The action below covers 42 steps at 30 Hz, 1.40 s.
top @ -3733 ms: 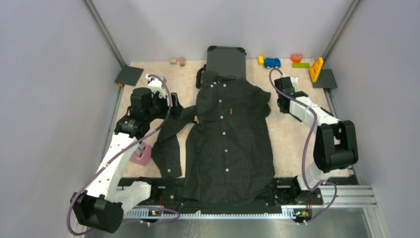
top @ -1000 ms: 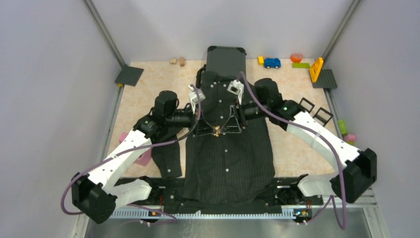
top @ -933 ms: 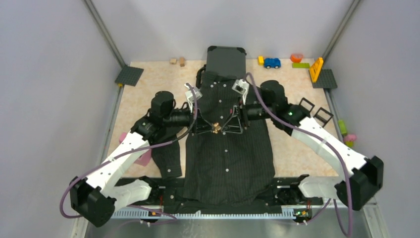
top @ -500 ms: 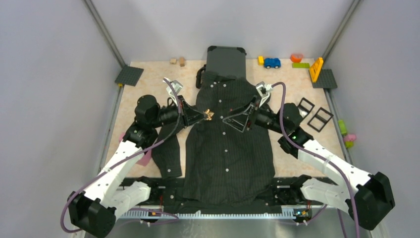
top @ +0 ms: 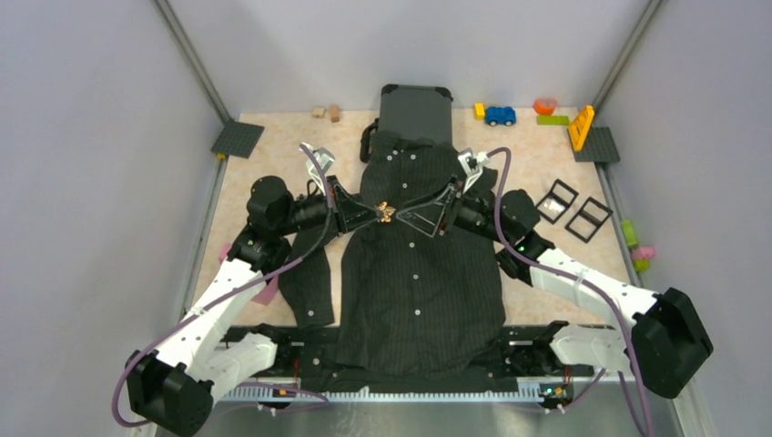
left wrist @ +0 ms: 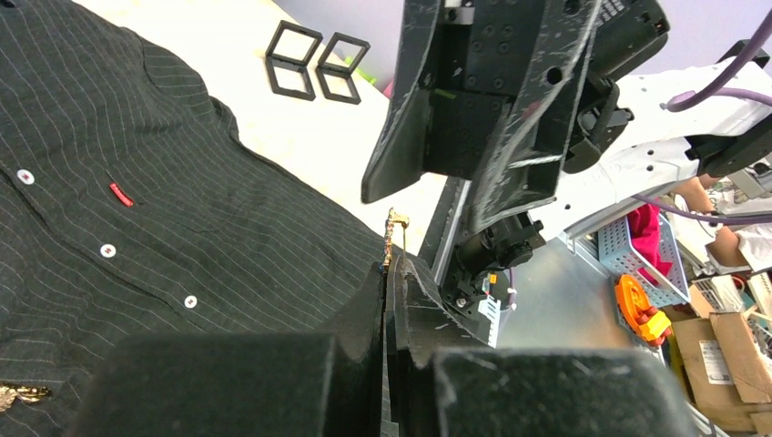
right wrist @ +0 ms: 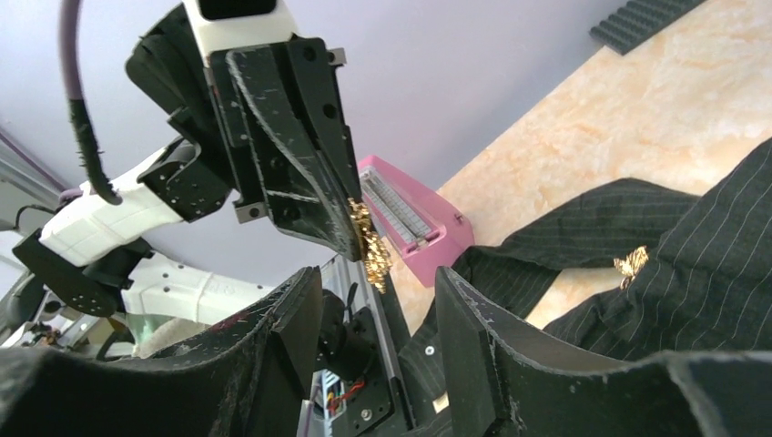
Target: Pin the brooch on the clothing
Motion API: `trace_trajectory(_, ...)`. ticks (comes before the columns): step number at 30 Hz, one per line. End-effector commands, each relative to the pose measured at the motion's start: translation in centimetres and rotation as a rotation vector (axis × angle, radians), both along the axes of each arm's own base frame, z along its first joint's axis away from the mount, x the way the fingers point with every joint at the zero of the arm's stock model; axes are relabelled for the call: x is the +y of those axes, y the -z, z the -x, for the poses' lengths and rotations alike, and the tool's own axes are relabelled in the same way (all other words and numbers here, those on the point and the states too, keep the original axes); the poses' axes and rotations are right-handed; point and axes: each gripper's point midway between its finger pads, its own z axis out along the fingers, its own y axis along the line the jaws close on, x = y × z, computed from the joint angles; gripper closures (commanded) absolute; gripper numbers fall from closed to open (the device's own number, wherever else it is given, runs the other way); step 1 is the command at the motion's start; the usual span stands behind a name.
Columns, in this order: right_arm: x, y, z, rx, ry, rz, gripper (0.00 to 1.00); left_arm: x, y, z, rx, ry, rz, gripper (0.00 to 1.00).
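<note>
The clothing (top: 419, 264), a black pinstriped shirt with white buttons and a red chest tag (left wrist: 120, 194), lies flat in the middle of the table. My left gripper (top: 375, 213) hovers over its upper chest, shut on a gold brooch (top: 386, 212) that sticks out past the fingertips (left wrist: 394, 238). My right gripper (top: 407, 217) faces it from the right, open, its fingers (right wrist: 460, 300) on either side of the brooch (right wrist: 369, 241) without touching it. A second gold brooch (right wrist: 631, 264) sits on the shirt (left wrist: 18, 393).
A dark grey suitcase (top: 416, 109) lies at the shirt's collar. Toys, among them a blue car (top: 500, 116), line the back edge. Two black square frames (top: 572, 205) lie to the right, a pink box (top: 264, 287) to the left, and grey plates (top: 237, 138) in the back corners.
A second ago both grippers met lower over the shirt's middle. The left then drew back up and left with the brooch; the right swung away and has now closed in on it again.
</note>
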Motion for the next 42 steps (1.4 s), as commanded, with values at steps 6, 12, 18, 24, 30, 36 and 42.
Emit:
trace_trajectory(6, 1.7, -2.1, 0.2, -0.037, -0.034, -0.044, 0.54, -0.3, -1.0, 0.4, -0.053, 0.047, 0.027, 1.00)
trace_trajectory(12, 2.4, -2.1, 0.2, -0.032, -0.054, -0.051, 0.63, -0.3, -1.0, 0.5, -0.054, 0.054, 0.027, 1.00)
trace_trajectory(18, 2.6, -2.2, 0.0, -0.029, -0.057, -0.051, 0.66, -0.2, -1.1, 0.6, -0.061, 0.053, 0.027, 1.00)
trace_trajectory(24, 3.0, -1.8, -0.2, -0.005, -0.068, -0.041, 0.70, -0.3, -1.1, 0.9, -0.063, 0.074, 0.030, 1.00)
trace_trajectory(30, 3.7, -0.6, -0.7, 0.037, -0.078, -0.004, 0.78, -0.4, -1.5, 1.6, -0.082, 0.111, 0.044, 1.00)
trace_trajectory(36, 4.3, 0.1, -0.7, 0.061, -0.113, 0.009, 0.81, -0.4, -1.6, 1.8, -0.084, 0.122, 0.049, 1.00)
trace_trajectory(42, 4.5, -0.2, 0.0, 0.042, -0.157, 0.002, 0.80, -0.4, -1.3, 1.3, -0.080, 0.093, 0.039, 1.00)
